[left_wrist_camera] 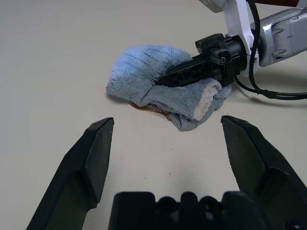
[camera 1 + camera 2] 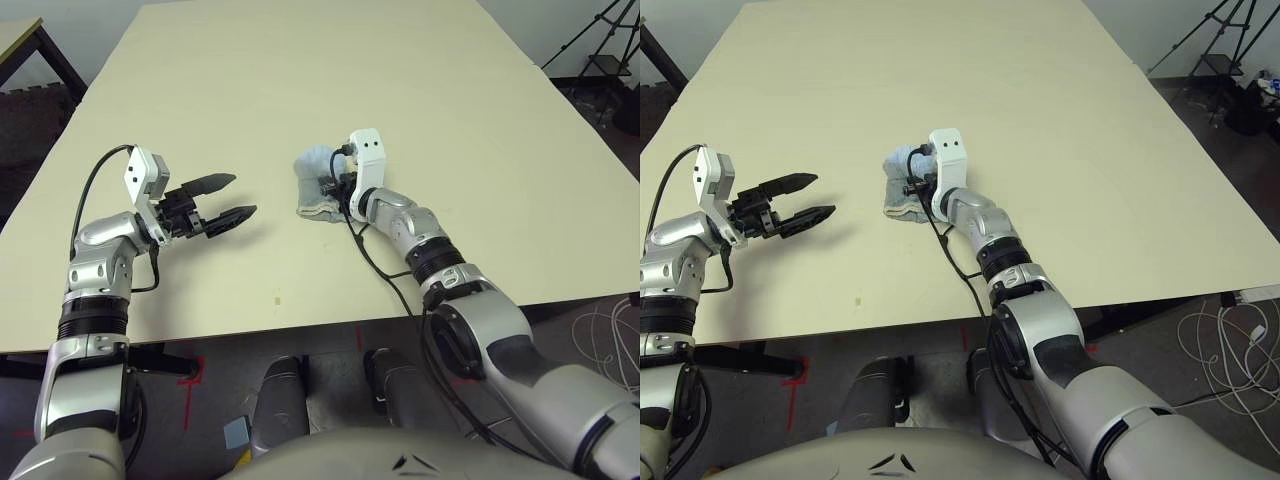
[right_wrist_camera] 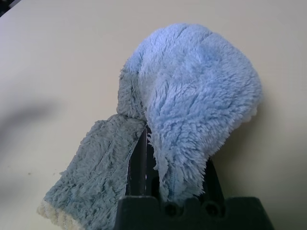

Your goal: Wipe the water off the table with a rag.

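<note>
The blue-grey rag (image 2: 314, 168) lies bunched near the middle of the cream table (image 2: 300, 60). My right gripper (image 2: 334, 190) is shut on the rag, and its black fingers (image 1: 184, 73) are pinched into the rumpled cloth (image 3: 192, 96). A thin amber-brown smear of water (image 1: 144, 106) peeks out from under the rag's near edge. My left gripper (image 2: 235, 197) hovers open to the left of the rag, pointing at it, with nothing between its fingers (image 1: 98, 148).
A tiny tan speck (image 2: 278, 297) sits near the table's front edge. A smaller table's corner (image 2: 15, 40) shows at the far left, a tripod (image 2: 600, 40) at the far right. Cables (image 2: 610, 330) lie on the floor to the right.
</note>
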### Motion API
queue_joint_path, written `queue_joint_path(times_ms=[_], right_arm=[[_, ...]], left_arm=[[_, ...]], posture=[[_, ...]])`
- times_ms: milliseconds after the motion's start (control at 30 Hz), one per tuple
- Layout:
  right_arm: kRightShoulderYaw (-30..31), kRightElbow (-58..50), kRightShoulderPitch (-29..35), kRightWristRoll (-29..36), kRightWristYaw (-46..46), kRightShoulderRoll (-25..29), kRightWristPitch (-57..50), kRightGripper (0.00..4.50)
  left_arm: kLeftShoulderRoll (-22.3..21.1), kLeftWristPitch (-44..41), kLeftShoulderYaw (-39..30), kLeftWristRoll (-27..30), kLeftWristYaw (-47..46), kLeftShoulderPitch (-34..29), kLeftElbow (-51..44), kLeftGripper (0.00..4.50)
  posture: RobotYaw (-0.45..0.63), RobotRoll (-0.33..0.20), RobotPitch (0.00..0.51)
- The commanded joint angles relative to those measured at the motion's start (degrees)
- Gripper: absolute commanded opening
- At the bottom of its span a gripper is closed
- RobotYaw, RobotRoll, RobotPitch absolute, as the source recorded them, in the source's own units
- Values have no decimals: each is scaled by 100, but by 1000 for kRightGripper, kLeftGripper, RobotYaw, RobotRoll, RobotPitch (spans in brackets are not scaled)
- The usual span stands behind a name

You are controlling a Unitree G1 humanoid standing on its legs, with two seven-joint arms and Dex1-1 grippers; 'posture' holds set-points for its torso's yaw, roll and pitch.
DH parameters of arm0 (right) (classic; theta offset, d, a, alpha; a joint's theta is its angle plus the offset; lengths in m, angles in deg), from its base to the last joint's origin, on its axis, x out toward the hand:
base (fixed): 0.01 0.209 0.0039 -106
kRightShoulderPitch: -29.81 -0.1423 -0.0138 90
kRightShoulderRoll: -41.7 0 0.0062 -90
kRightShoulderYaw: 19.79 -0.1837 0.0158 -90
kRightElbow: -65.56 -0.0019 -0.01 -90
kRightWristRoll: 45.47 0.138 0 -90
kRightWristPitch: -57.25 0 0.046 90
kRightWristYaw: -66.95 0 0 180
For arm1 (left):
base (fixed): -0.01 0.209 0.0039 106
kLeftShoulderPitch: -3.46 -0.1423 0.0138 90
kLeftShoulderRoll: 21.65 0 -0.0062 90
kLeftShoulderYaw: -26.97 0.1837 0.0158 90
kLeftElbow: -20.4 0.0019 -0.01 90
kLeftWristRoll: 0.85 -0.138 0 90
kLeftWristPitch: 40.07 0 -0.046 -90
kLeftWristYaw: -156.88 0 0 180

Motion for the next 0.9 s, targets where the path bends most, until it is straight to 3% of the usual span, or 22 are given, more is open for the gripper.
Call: queue_joint_path(times_ms=[33,333,600,900], right_arm=[[206,180,-53,85,-254,-882,-168,79],[533,-5,133,-18,-358,-638,-162,79],[69,119,-24,72,32,-30,-48,78],[-276,297,-281,101,114,170,37,78]], left_arm=[[-33,-57,-27,6,-20,-87,-128,4500],[-8,-39,-19,-4,-39,-54,-107,4500],[19,7,23,-41,-3,64,42,4500],[75,98,76,-99,22,273,277,4500]], posture=[[32,0,133],[26,0,132],[13,0,131],[-7,0,122]])
